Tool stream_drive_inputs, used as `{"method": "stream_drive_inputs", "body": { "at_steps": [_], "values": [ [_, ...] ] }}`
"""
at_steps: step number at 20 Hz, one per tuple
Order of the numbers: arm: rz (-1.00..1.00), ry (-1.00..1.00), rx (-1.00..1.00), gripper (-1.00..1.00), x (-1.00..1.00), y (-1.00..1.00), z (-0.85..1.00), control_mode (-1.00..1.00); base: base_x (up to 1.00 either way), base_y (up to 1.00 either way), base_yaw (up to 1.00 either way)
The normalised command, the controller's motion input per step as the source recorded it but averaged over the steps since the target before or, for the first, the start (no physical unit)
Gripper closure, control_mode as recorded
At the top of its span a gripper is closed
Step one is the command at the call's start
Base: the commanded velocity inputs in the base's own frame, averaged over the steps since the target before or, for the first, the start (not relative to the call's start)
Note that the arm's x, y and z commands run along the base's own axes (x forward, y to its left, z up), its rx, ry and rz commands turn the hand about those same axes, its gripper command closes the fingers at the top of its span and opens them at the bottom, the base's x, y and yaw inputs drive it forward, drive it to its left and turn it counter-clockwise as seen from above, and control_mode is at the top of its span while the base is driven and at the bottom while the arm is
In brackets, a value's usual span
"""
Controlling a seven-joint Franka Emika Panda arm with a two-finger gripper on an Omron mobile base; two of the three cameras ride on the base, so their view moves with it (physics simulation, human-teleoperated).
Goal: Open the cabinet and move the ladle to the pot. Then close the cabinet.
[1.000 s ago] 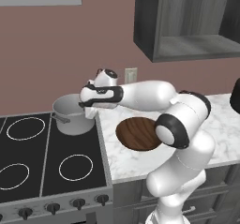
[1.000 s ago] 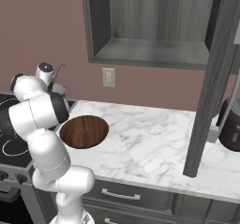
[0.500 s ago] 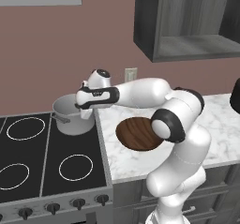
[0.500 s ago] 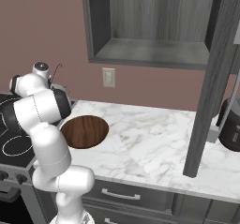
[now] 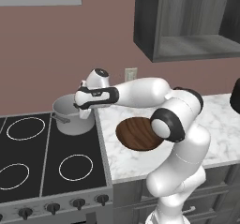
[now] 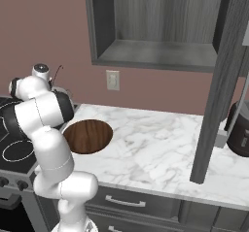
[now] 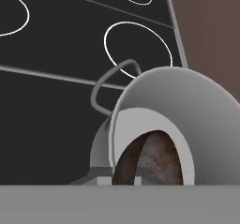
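Note:
The silver pot (image 5: 71,116) stands at the back right of the cooktop, next to the counter edge. My gripper (image 5: 84,109) hangs over the pot's rim, shut on the ladle. The ladle's thin wire handle (image 6: 59,72) sticks up beside the hand. In the hand view its brown bowl (image 7: 152,164) sits inside the mouth of the pot (image 7: 197,106). The cabinet (image 5: 187,26) on the wall is open, its shelf bare, and its door (image 6: 221,90) swings out over the counter.
A brown wooden disc (image 5: 138,133) lies on the marble counter (image 6: 160,148) beside the stove. The black cooktop (image 5: 33,167) has several ringed burners. A dark appliance (image 6: 240,129) stands at the counter's right end. Grey drawers (image 6: 131,202) run below.
The hand has shifted slightly left over the pot with the ladle, then nearly stopped. The cabinet door and the disc have not moved.

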Motion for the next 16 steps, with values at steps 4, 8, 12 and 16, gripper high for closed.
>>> {"method": "stream_drive_inputs", "body": {
  "at_steps": [4,8,12,16],
  "values": [
    [0.00,0.00,0.00,1.00,0.03,0.00,-0.02,-1.00,0.00,0.00,0.00],
    [0.00,0.06,0.00,1.00,0.16,0.00,0.00,-1.00,0.00,0.00,0.00],
    [0.00,0.14,0.00,1.00,0.18,0.00,0.00,-1.00,0.00,0.00,0.00],
    [0.00,0.23,0.00,1.00,0.17,0.00,-0.08,-1.00,0.00,0.00,0.00]
  ]
}}
